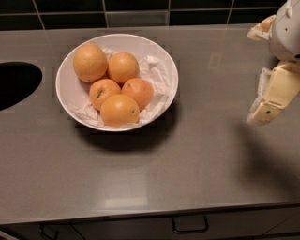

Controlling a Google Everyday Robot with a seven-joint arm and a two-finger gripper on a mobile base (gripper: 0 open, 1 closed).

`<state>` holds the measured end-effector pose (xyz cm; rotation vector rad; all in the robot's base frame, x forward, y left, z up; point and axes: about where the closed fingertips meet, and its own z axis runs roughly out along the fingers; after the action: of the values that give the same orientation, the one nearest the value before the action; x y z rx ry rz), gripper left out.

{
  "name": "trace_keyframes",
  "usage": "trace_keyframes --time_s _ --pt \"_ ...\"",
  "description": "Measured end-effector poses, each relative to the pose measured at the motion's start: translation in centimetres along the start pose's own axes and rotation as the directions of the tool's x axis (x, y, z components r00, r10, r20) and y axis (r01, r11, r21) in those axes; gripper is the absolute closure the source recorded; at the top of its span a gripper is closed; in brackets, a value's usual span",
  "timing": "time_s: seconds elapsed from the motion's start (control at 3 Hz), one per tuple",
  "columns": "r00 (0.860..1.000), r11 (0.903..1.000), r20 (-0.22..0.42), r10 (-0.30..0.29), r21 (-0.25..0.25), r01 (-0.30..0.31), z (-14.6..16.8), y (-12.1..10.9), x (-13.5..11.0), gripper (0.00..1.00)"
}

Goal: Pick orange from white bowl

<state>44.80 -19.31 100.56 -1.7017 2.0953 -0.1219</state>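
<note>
The white bowl (161, 56) sits on the grey countertop, left of centre, lined with crumpled white paper. It holds several oranges. The orange (90, 62), the largest and palest with a dull dimpled skin, lies at the bowl's back left. The smaller, deeper-orange ones lie beside and in front of it. My gripper (265, 110) hangs at the far right edge of the view, well to the right of the bowl and above the counter, holding nothing.
A dark round opening (16, 84) is cut in the countertop at the left edge. Dark tiles (140, 11) run along the back. Drawer handles (190, 227) show below the counter's front edge.
</note>
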Motion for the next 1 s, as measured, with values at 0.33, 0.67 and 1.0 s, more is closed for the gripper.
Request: trace_keyframes --time_s 0.33,0.67,1.0 --pt "0.984 0.9912 0.133 -0.120 0.072 0.111 -1.5 -1.4 -6.2 0.00" --pt "0.940 0.9676 0.240 -0.242 0.130 0.216 -3.0 -1.8 -12.4 0.00" --pt "0.940 0.9676 0.240 -0.243 0.130 0.216 -3.0 -1.9 -12.4 0.00"
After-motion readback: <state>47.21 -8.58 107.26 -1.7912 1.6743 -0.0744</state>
